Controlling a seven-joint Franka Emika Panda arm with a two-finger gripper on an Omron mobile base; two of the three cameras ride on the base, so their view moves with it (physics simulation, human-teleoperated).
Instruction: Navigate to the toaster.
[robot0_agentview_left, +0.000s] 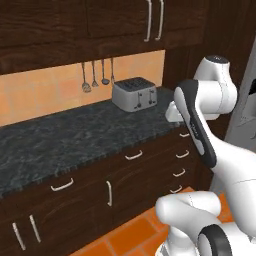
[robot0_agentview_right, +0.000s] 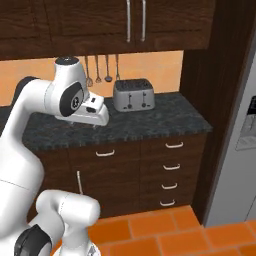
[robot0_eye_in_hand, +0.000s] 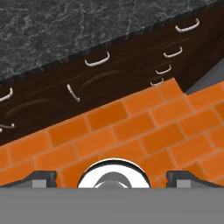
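The arm (robot0_agentview_right: 30, 130) is folded upright above the base, with the hand held level in front of the counter edge and aimed down at the orange brick floor (robot0_eye_in_hand: 131, 127). The gripper (robot0_eye_in_hand: 111, 177) is seen with its fingertips (robot0_eye_in_hand: 41, 177) set wide apart, nothing between them. The dark speckled counter (robot0_agentview_right: 165, 120) runs over dark wood drawers (robot0_agentview_right: 170, 170). The toaster (robot0_agentview_right: 133, 94) stands at the back of the counter against the orange wall, below hanging utensils (robot0_agentview_left: 94, 75). A grey refrigerator (robot0_agentview_right: 240, 150) is located at the right.
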